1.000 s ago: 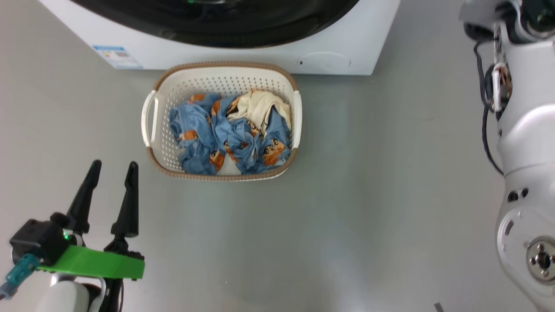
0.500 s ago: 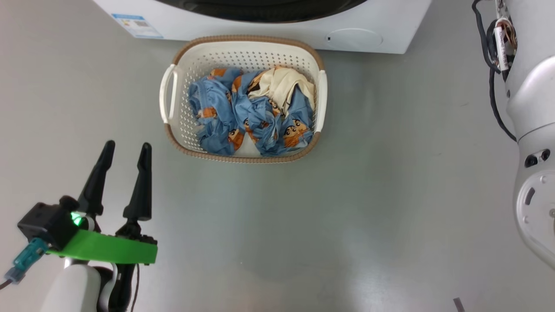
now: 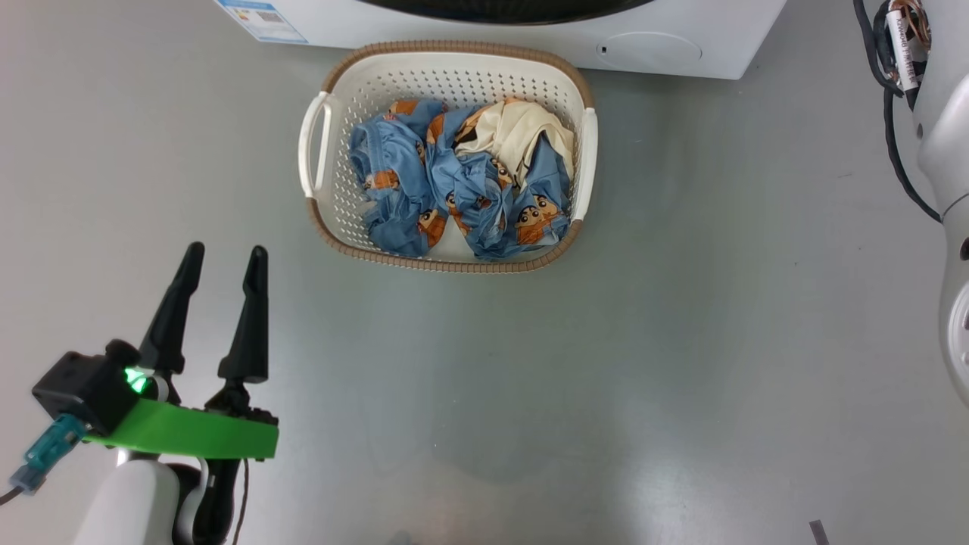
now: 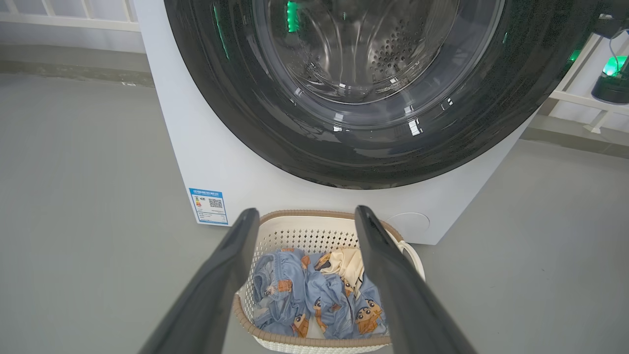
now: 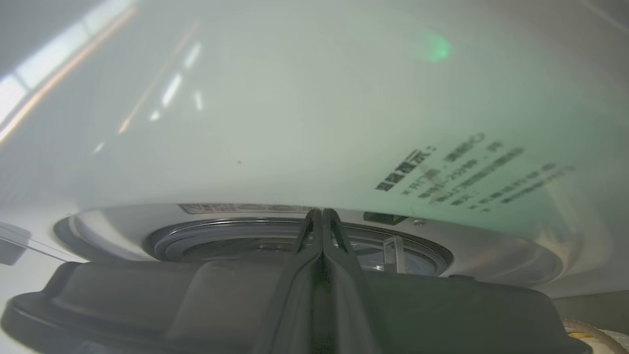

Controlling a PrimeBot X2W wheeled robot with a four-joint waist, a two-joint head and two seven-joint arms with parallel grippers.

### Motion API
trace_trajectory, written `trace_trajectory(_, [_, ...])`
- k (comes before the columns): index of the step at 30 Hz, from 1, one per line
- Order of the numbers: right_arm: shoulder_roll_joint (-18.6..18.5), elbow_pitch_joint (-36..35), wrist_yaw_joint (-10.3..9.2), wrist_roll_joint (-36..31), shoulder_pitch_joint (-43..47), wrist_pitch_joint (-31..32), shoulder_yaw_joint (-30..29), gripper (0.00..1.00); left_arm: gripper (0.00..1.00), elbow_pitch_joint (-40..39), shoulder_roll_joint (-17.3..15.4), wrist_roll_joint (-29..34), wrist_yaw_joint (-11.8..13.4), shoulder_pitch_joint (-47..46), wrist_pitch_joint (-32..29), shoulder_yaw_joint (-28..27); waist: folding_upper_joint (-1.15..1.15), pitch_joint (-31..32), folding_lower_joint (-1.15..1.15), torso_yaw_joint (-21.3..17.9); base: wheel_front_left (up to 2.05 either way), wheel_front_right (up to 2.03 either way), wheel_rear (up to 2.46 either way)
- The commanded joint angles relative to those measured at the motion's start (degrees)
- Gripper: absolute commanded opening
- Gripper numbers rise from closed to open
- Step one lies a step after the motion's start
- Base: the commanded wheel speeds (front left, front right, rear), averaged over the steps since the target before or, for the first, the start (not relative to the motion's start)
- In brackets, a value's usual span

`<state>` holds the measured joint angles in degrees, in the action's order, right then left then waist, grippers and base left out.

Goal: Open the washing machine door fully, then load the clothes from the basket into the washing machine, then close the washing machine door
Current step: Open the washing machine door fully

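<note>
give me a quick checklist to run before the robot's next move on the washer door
1. washing machine door fully open: not ok, it sits across the drum opening.
2. right gripper placed on the door: cannot tell; its fingers are shut, close to a white panel.
3. left gripper free: ok, open, empty, over the floor.
4. clothes ready to load: ok, lying in the basket.
5. basket out of the door's swing: cannot tell; it stands right before the washing machine.
</note>
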<state>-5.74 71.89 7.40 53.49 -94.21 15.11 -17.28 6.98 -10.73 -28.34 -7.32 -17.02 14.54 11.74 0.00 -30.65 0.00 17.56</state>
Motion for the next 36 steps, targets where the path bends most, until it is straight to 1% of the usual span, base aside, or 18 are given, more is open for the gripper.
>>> trace_trajectory(1, [2.83, -0.44, 0.09, -0.62, -1.74, 1.68, 0.59, 0.00, 1.00, -1.29, -1.68, -0.41, -0.17, -1.16, 0.46, -2.05, 0.00, -0.02, 0.00, 0.00, 0.00, 0.00, 0.00])
trace_trajectory(7, [2.84, 0.02, 0.09, -0.84, -0.50, 8.36, 2.10, 0.00, 1.00, -1.48, -1.46, -0.28, -0.17, -1.46, 0.46, -2.53, 0.00, 0.26, 0.00, -0.29, 0.00, 0.00, 0.00])
trace_trajectory(14, [2.85, -2.05, 0.09, -0.47, 3.14, 17.33, 4.25, 0.00, 1.00, -1.84, -1.44, 0.09, -0.17, -1.21, 0.46, -3.13, 0.00, 1.75, 0.00, -0.86, 0.00, 0.00, 0.00])
trace_trajectory(15, [2.85, -2.73, 0.09, 1.09, 4.23, 20.83, 4.64, 0.00, 1.00, -1.89, -1.45, 0.23, -0.17, -1.07, 0.46, -3.09, 0.00, 2.28, 0.00, -0.93, 0.00, 0.00, 0.00])
trace_trajectory(16, [2.85, -3.33, 0.09, 1.79, 4.88, 22.46, 5.29, 0.00, 1.00, -1.89, -1.43, 0.30, -0.17, -1.00, 0.46, -3.07, 0.00, 2.58, 0.00, -0.96, 0.00, 0.00, 0.00])
trace_trajectory(23, [2.86, -9.67, 0.09, 10.25, 11.85, 31.22, 11.61, 0.00, 1.00, -2.04, -1.64, 0.76, -0.17, -0.06, 0.46, -3.16, 0.00, 5.24, 0.00, -1.24, 0.00, 0.00, 0.00])
trace_trajectory(31, [2.86, -17.55, 0.09, 21.22, 22.38, 37.34, 22.05, 0.00, 1.00, -2.09, -1.79, 1.59, -0.17, 1.64, 0.46, -3.36, 0.00, 8.61, 0.00, -1.38, 0.00, 0.00, 0.00])
trace_trajectory(36, [2.86, -23.14, 0.09, 27.79, 28.80, 38.88, 30.87, 0.00, 1.00, -2.06, -1.58, 1.84, -0.17, 2.45, 0.46, -3.98, 0.00, 10.05, 0.00, -1.45, 0.00, 0.00, 0.00])
